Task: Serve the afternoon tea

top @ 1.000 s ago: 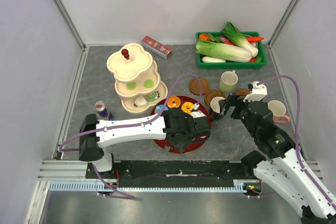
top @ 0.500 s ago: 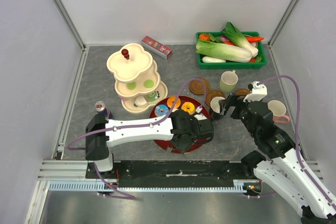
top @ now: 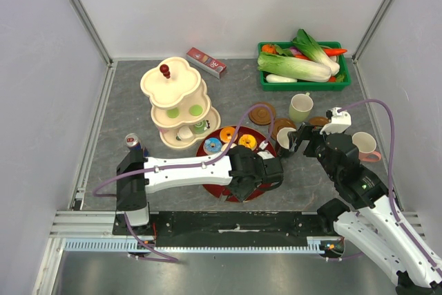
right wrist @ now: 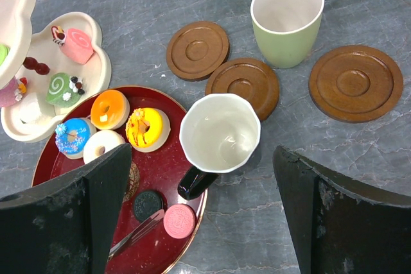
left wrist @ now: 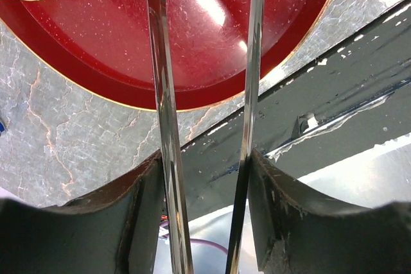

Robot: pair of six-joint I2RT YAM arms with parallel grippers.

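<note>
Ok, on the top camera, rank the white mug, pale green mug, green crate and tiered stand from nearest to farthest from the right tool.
1. white mug, right by the right tool.
2. pale green mug, a little farther back.
3. green crate, at the back right.
4. tiered stand, far over on the left.

- Four small toy ring donuts (right wrist: 148, 128): orange, yellow, blue, cream.
- Two flat round sweets (right wrist: 178, 221), black and pink, on the red plate.
- Three round brown wooden coasters (right wrist: 242, 88).
- Three mugs: a pale green mug (right wrist: 287, 20), a white mug with black handle (right wrist: 219, 134), a white mug with pink handle (top: 366, 144).
- Two swirl cakes (right wrist: 61, 88), pink and green.
- One pair of shiny metal tongs (left wrist: 160, 94), between the left fingers (left wrist: 128, 222).
- One round red plate (right wrist: 157, 171).
</note>
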